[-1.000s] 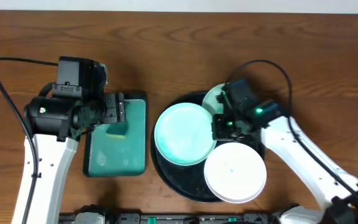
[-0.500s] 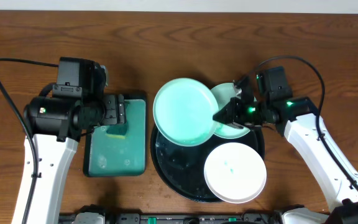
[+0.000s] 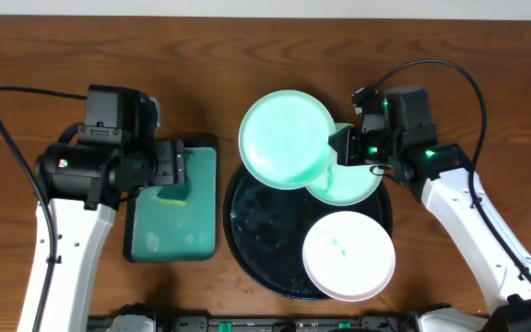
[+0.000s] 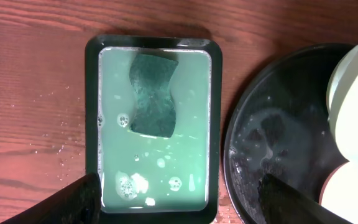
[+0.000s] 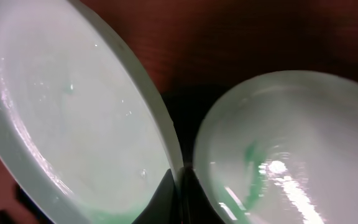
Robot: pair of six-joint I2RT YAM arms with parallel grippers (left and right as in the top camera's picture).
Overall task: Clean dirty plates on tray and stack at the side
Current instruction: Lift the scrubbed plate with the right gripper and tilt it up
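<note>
While the right gripper [image 3: 337, 149] is clamped on the rim of one mint-green plate [image 3: 287, 138], that plate is held up over the far edge of the round black tray [image 3: 252, 226]. It overlaps a second mint-green plate [image 3: 356, 180], teal-smeared, lying in the tray. A white plate [image 3: 348, 255] rests at the tray's near right side. The left gripper [image 3: 178, 168] hovers, jaws wide apart and empty, above a green rectangular tray [image 4: 216, 124] of soapy water holding a dark sponge [image 4: 154, 93], on the wooden bench [image 3: 247, 55].
</note>
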